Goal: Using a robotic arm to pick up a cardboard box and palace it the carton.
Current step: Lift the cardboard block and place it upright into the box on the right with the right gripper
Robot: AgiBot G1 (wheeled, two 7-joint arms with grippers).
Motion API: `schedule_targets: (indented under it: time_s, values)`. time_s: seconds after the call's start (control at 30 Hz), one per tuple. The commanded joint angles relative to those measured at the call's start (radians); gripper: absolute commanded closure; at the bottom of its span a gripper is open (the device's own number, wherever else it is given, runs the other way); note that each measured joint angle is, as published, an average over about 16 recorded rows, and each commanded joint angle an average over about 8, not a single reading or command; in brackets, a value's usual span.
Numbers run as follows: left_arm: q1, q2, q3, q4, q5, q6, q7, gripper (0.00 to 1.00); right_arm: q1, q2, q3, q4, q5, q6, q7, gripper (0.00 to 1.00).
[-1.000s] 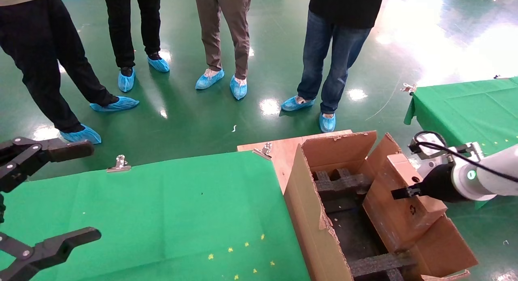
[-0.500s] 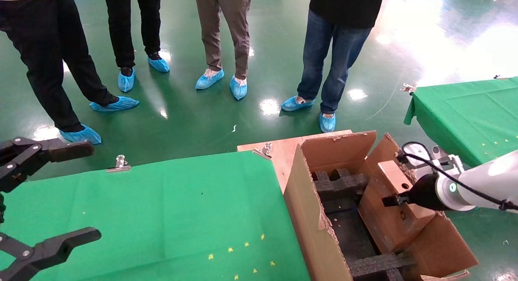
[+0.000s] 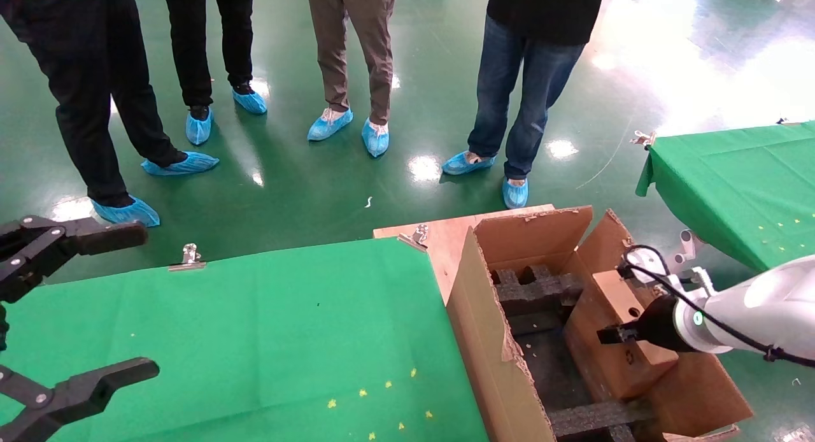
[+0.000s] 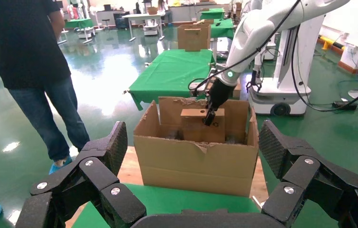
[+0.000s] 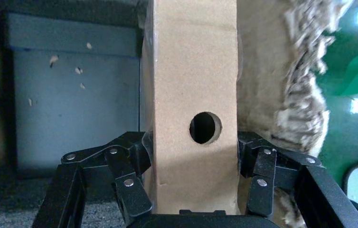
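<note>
Step in hand: placement, lowering phase. Right pincer (image 3: pixel 612 334) of the white tubular arm with black cable (image 3: pixel 758 308) clenched on the small flat brown cardboard box with a round hole (image 3: pixel 614 330); in the right wrist view both black fingers (image 5: pixel 134 156) pressed against the box's two broad faces, hole facing the camera. Box tilted, partly inside the large brown corrugated carton with ragged torn flaps (image 3: pixel 493 340), on the side nearest the right arm, lower end down among the black foam inserts (image 3: pixel 538 288). Cannot tell whether the lower end rests on the carton floor or on foam. From the left wrist view, upper part of the box showing over the carton's near rim, its top below the far rim.

Left pincer (image 3: pixel 76 302), all black, parked over the green-clothed desk (image 3: pixel 267 327), fingers spread wide, holding nothing.

Judgement: task mostly done, release outstanding. Next move likely calls for a short further descent until the box seats, then opening the fingers and lifting out clear of the torn flap beside the wrist. Risk: box toppling against the foam if let go while tilted.
</note>
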Motion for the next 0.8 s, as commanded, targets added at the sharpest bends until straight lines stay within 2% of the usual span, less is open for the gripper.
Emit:
schedule_targets:
  time_s: [0.03, 0.5, 0.8]
  values:
    - [0.000, 0.000, 0.000, 0.000, 0.000, 0.000, 0.000, 0.00, -0.011, -0.004, -0.004, -0.001, -0.010, 0.003, 0.013, 1.00]
    - [0.000, 0.000, 0.000, 0.000, 0.000, 0.000, 0.000, 0.00, -0.067, -0.042, -0.027, -0.038, -0.009, 0.017, 0.043, 1.00]
    - [0.000, 0.000, 0.000, 0.000, 0.000, 0.000, 0.000, 0.00, -0.089, -0.101, -0.039, -0.137, 0.039, 0.044, -0.030, 1.00]
